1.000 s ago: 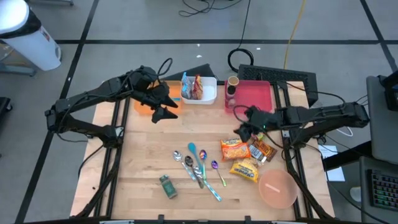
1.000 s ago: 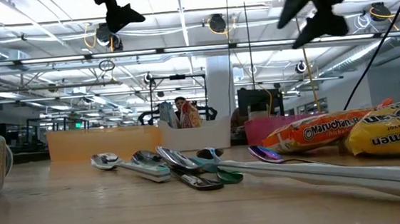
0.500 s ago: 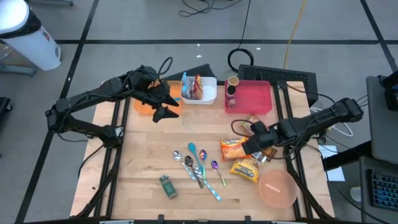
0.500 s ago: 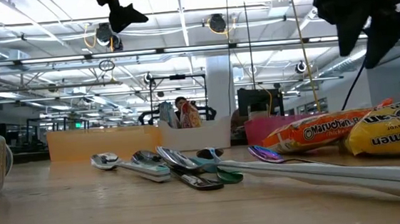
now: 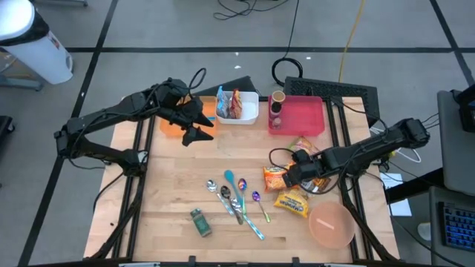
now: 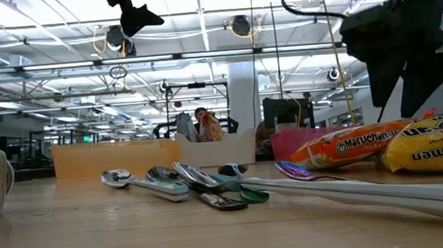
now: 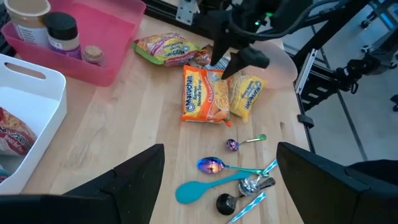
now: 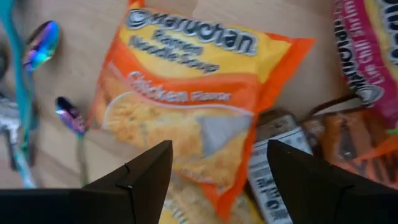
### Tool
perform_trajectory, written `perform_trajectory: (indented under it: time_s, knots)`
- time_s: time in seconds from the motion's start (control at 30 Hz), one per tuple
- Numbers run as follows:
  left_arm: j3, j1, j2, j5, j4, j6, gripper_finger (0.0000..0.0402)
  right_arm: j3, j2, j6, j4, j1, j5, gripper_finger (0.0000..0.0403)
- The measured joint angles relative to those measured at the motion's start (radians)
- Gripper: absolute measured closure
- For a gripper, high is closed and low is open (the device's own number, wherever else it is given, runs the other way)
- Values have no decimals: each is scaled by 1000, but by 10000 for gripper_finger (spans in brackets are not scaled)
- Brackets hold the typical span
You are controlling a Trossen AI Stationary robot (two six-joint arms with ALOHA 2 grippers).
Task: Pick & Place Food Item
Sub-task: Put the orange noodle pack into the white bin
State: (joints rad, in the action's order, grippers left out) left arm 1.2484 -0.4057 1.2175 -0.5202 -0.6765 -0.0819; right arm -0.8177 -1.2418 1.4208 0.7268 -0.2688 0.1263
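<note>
Your right gripper (image 5: 291, 176) hung low over the orange Maruchan ramen packet (image 5: 276, 178), fingers spread apart with nothing between them; in its wrist view the packet (image 8: 193, 118) lay flat on the wood directly below and ahead of the two fingertips, not yet touched. Just beside that packet, on the side toward the table's front edge, you had the yellow ramen packet (image 5: 292, 202), and past it the pink bowl (image 5: 331, 225). A cluster of spoons (image 5: 239, 197) lay to the gripper's other side, near but apart. Your left gripper (image 5: 194, 131) waited high near the orange bin (image 5: 169, 126) and the white bin (image 5: 249, 113), its fingers also held apart and empty. The pink tray (image 5: 304, 115) stood well beyond your right gripper.
</note>
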Motion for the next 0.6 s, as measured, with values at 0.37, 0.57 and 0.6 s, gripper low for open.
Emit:
perform_trajectory:
  time_s: [0.37, 0.57, 0.6]
  knots:
    - [0, 0, 0, -2, -1, -14, 82, 109, 6, -49, -206, 54, -23, 173]
    - [0, 0, 0, -2, -1, -21, 82, 111, 11, -82, -193, 54, -24, 234]
    - [0, 0, 0, -2, -1, -21, 82, 111, 11, -84, -191, 54, -24, 244]
